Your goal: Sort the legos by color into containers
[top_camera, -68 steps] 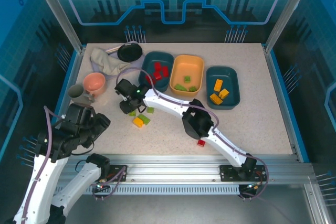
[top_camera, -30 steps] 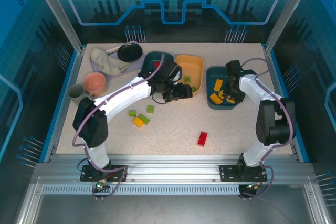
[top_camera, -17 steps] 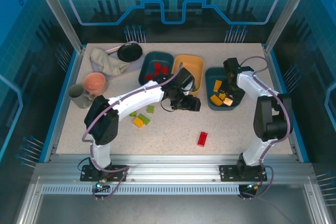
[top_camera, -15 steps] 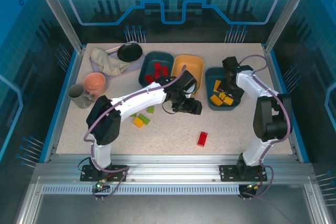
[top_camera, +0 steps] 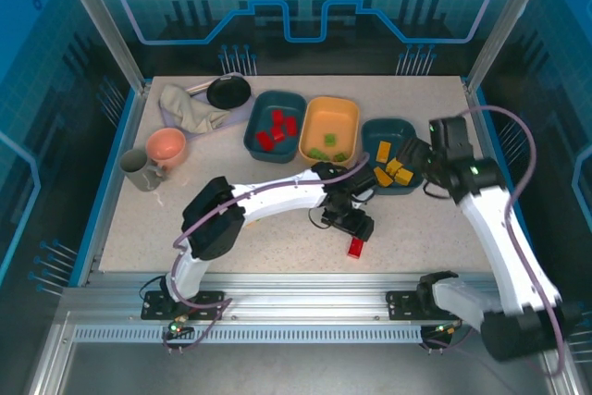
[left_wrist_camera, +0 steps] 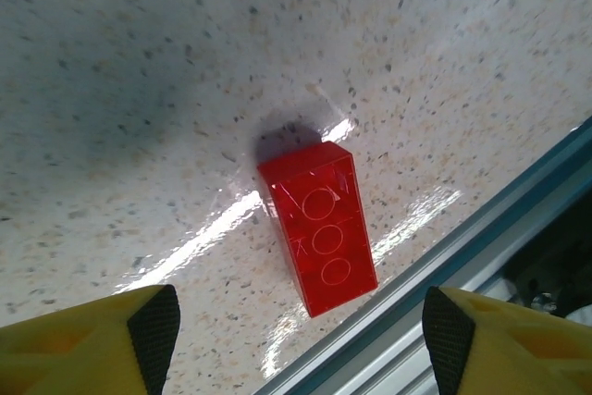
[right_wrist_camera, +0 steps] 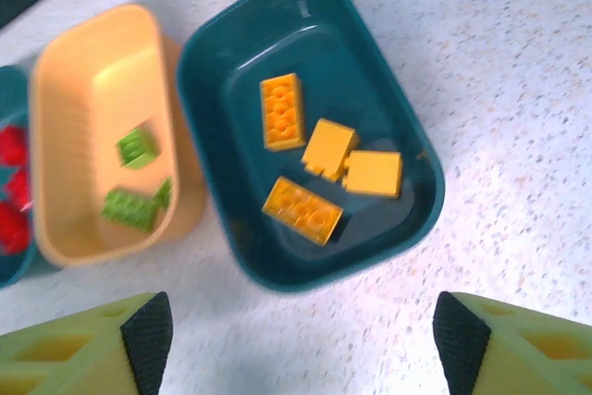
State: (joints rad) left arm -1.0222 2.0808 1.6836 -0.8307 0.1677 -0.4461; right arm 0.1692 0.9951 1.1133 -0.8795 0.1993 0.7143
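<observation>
My left gripper (top_camera: 352, 222) hangs low over the near part of the table (top_camera: 444, 228), jaws spread and empty. On its wrist camera the two yellow fingers (left_wrist_camera: 88, 339) sit wide apart, and a single red brick (left_wrist_camera: 319, 228) lies flat on the speckled surface ahead of them, underside up and untouched, close to the metal rail at the table's front edge. From above, that red brick (top_camera: 355, 247) is just on the near side of the gripper.

My right gripper (top_camera: 416, 158) hovers by the right teal tub (top_camera: 389, 125), also released, with nothing between its fingers (right_wrist_camera: 92, 349). Below it, the tub (right_wrist_camera: 342, 62) holds four orange-yellow bricks (right_wrist_camera: 319, 178) – two oblong, two squarer – grouped in the middle.

The yellow-orange tub (top_camera: 333, 120) stands just left of it with a few light green bricks (top_camera: 320, 153) inside (three, as far as I can tell), and the left teal tub (top_camera: 253, 141) holds the red bricks (top_camera: 276, 129). All three tubs sit side by side at the back – a pink bowl (top_camera: 166, 146) and a black pan (top_camera: 228, 92) are off to the left.
</observation>
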